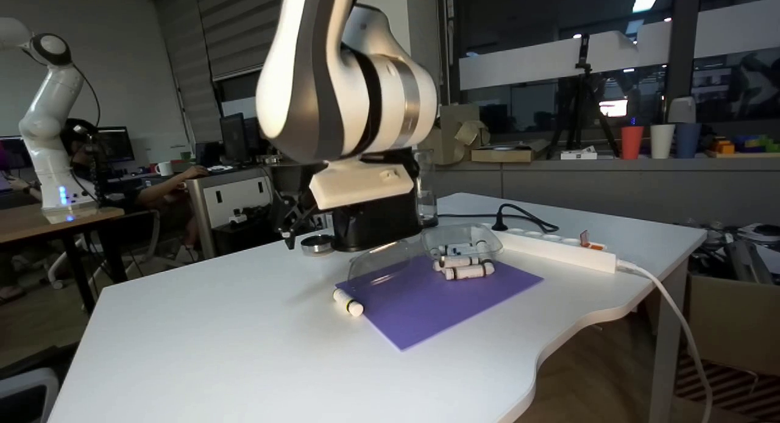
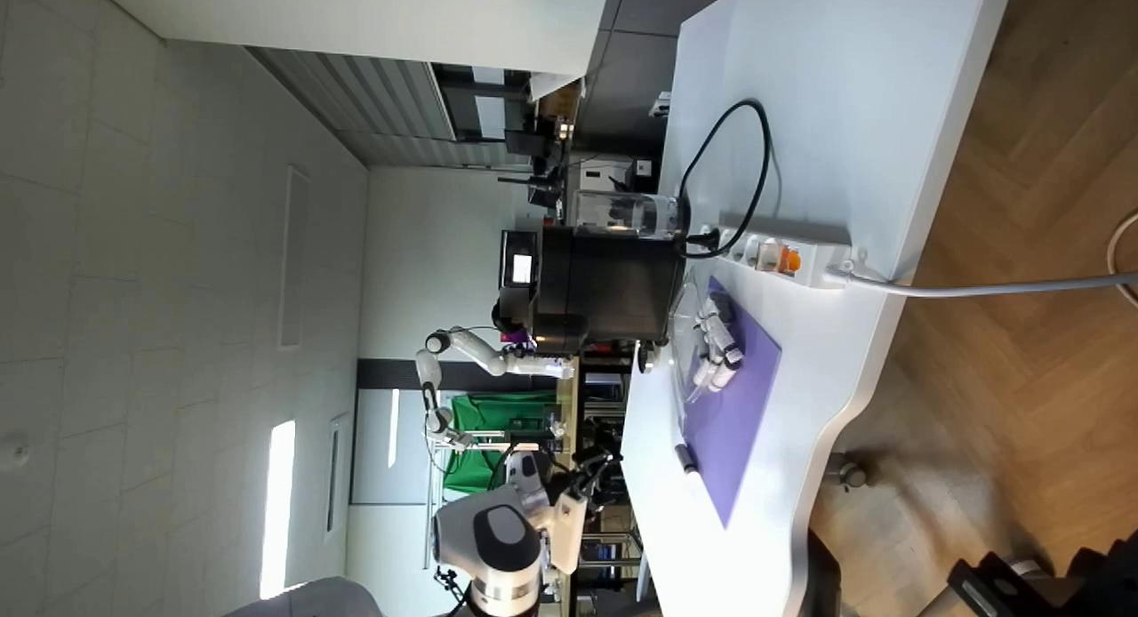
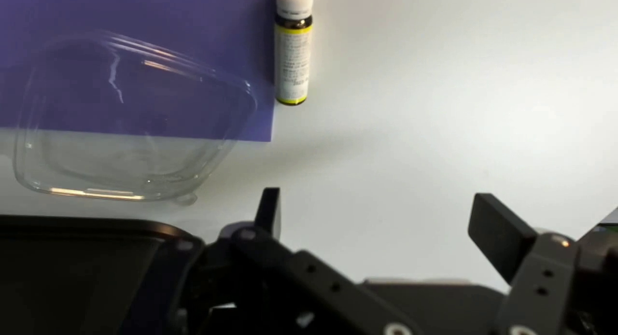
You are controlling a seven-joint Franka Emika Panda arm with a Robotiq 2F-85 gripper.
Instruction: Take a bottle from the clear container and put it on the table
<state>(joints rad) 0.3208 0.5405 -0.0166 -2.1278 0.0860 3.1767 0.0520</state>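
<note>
Table [image 1: 256,344] bears 1 lone bottle [image 3: 293,57], gripper [image 3: 379,202] spread.

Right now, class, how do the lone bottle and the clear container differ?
Look: the lone bottle has a whitish, yellow-banded label; the clear container is transparent.
Size: the bottle is smaller than the container.
Pose: the bottle lies apart on its side; the container has other bottles in or against it.
Shared: the gripper holds neither.
</note>
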